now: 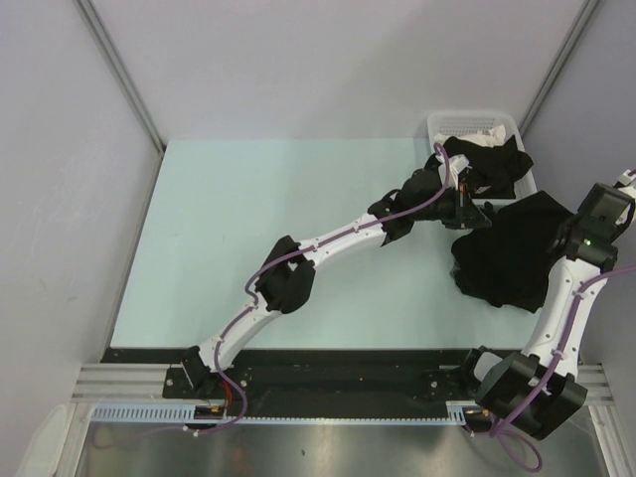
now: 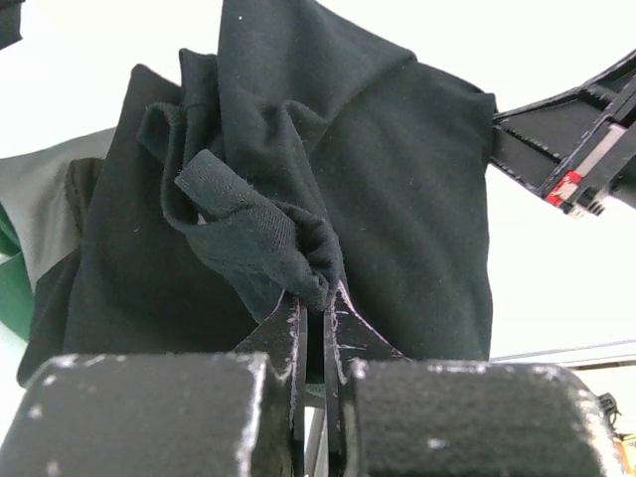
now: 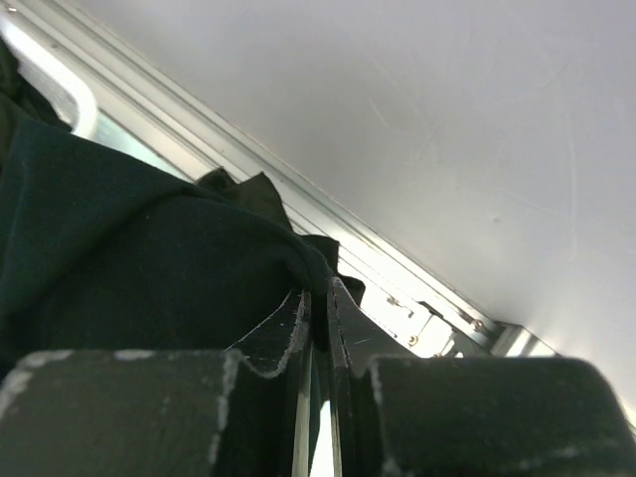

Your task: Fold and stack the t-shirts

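Reaching from the near left corner across the pale green table (image 1: 248, 229), the left arm ends near the far right side. There its left hand (image 1: 467, 204) meets a bunched black t-shirt (image 1: 509, 253).

From the left wrist camera, the left hand (image 2: 316, 323) has its two fingers pressed almost together. They pinch a rolled fold of the black t-shirt (image 2: 397, 199) right at the fingertips. The rest of the cloth hangs crumpled above and beyond the hand and fills most of that view.

The right arm rises from the near right corner and bends in toward the same shirt. Its right hand (image 1: 564, 231) sits at the shirt's right edge, partly hidden by cloth when seen from above. From the right wrist camera, the right hand (image 3: 320, 318) has only a thin slit between its fingers. Dark cloth is caught there, and the black t-shirt (image 3: 129, 258) drapes away to the left of the hand. A grey wall (image 3: 447, 119) and a metal rail (image 3: 288, 204) stand behind it.

The shirt is gathered between the two hands over the right side of the table, just in front of a white slotted basket (image 1: 467, 119) in the far right corner. Whether its lower edge touches the table cannot be told.

The basket holds more black t-shirts (image 1: 497, 167), which lie behind its near rim beside the left hand. A bit of white cloth (image 1: 489, 134) lies further back in it.
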`<action>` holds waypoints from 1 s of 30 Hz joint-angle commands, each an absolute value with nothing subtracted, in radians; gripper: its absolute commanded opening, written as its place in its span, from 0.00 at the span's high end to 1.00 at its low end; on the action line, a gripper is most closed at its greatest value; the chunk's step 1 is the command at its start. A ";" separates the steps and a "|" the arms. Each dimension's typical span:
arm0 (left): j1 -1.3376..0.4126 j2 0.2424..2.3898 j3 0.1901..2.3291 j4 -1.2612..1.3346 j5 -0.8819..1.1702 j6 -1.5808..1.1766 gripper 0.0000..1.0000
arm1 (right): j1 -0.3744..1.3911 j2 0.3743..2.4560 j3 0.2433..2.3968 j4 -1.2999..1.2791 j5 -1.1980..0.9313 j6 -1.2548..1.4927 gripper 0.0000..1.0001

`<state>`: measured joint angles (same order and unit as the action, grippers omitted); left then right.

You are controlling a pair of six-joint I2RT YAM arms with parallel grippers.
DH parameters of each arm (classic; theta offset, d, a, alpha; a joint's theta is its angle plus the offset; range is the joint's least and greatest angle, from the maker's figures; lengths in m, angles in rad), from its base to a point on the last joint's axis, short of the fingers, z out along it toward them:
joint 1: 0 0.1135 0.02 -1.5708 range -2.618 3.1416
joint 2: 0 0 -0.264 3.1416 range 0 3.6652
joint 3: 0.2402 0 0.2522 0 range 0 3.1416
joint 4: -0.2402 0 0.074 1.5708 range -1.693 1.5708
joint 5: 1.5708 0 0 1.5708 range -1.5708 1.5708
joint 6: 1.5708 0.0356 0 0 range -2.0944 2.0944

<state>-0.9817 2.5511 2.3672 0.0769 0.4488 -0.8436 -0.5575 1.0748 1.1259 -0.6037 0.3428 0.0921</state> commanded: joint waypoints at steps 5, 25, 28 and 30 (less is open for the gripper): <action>-0.991 2.582 2.439 0.169 0.480 -0.907 1.00 | -0.586 1.075 1.135 -0.586 0.434 0.104 1.00; -0.999 2.602 2.342 0.152 0.509 -0.885 1.00 | -0.684 1.175 1.031 -0.540 0.384 0.173 1.00; -0.996 2.589 2.330 0.137 0.502 -0.871 1.00 | -0.695 1.195 1.031 -0.567 0.371 0.198 1.00; -0.989 2.574 2.321 0.135 0.499 -0.862 1.00 | -0.706 1.210 1.031 -0.587 0.376 0.213 1.00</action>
